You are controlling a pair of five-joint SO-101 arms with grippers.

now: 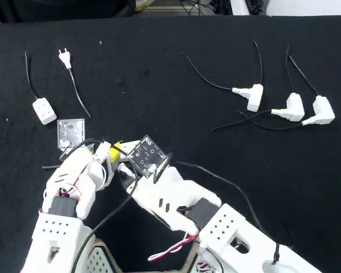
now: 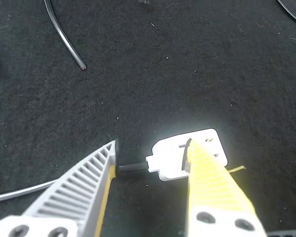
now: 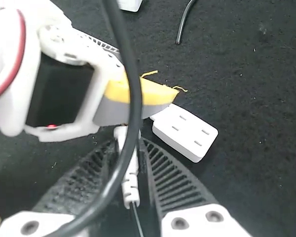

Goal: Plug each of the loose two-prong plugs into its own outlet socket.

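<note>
Left gripper (image 2: 151, 142): jaws spread wide, gripping nothing.
Grey finger (image 2: 84, 185): stands apart from the outlet socket; a short black cord stub runs from its tip to the socket's neck.
Yellow finger (image 2: 209, 182): lies over one end of the socket. Whether it touches cannot be told.
Outlet socket (image 2: 170, 158): white, flat on the black table (image 1: 170, 57), slotted face up. It sits inside the left jaws' span, on the yellow finger's side, and just beyond the right jaws' tips, a little off to one side.
Right gripper (image 3: 127, 143): black ribbed jaws pressed together on the white plug.
White plug (image 3: 129, 185): pinched by its ribbed collar between the right jaws. Its black cord trails back toward the wrist. Its front end runs under the left gripper, so the prongs are hidden.
Black arm cable (image 3: 124, 74): crosses in front of the right jaws.
Loose two-prong plug (image 1: 64, 56): well beyond both jaws, on the left arm's side.
Second white socket (image 1: 44, 110): near the loose plug, well apart from both jaws.
Three white angled corded pieces (image 1: 291, 108): in a row, well apart from both jaws, on the right arm's side.
</note>
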